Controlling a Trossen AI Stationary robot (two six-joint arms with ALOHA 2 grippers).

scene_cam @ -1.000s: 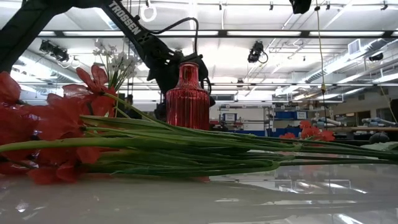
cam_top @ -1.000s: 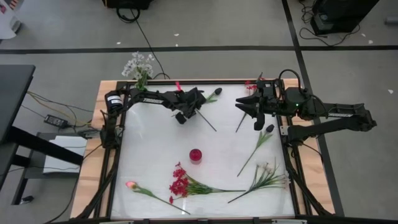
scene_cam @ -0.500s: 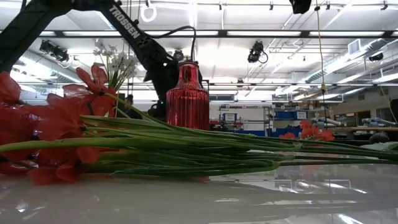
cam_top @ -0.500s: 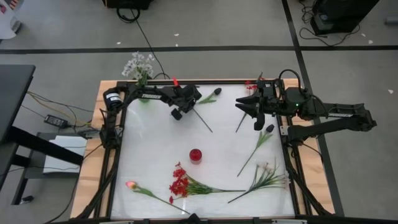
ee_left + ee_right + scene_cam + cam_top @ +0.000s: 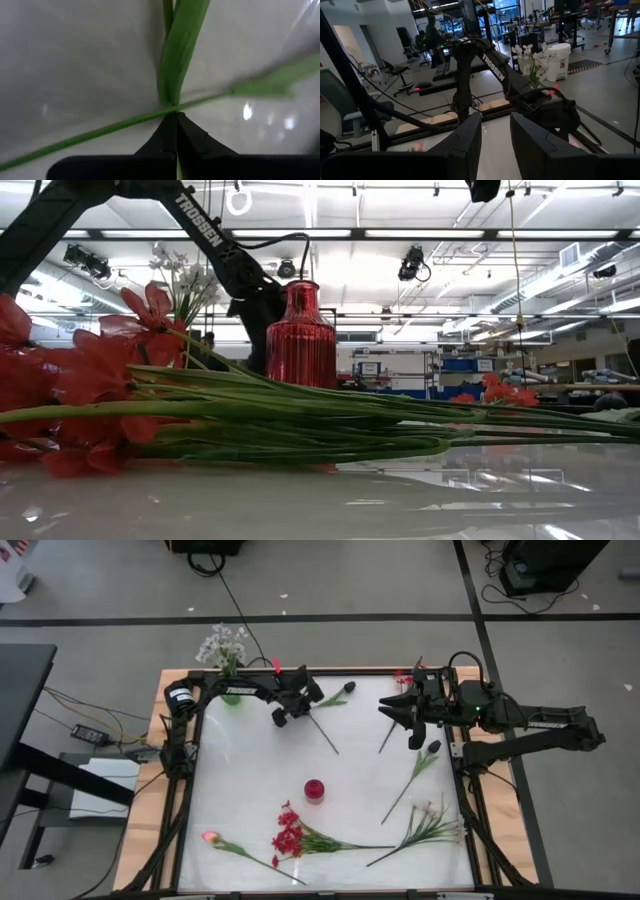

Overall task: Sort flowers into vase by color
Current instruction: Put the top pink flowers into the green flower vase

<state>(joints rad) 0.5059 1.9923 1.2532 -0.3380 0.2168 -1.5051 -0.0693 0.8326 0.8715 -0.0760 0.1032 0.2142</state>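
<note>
White "TROSSEN" lettering on the left arm (image 5: 205, 222), readable in low and right wrist views

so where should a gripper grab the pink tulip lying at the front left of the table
Grip the pink tulip partway along its thin green stem, clear of the bud, coming straight down from above. It lies flat on the white tabletop, its stem slanting towards the red clustered flowers, so set the fingers across the stem. Staying near the bud end avoids the crowded red blooms.
</note>
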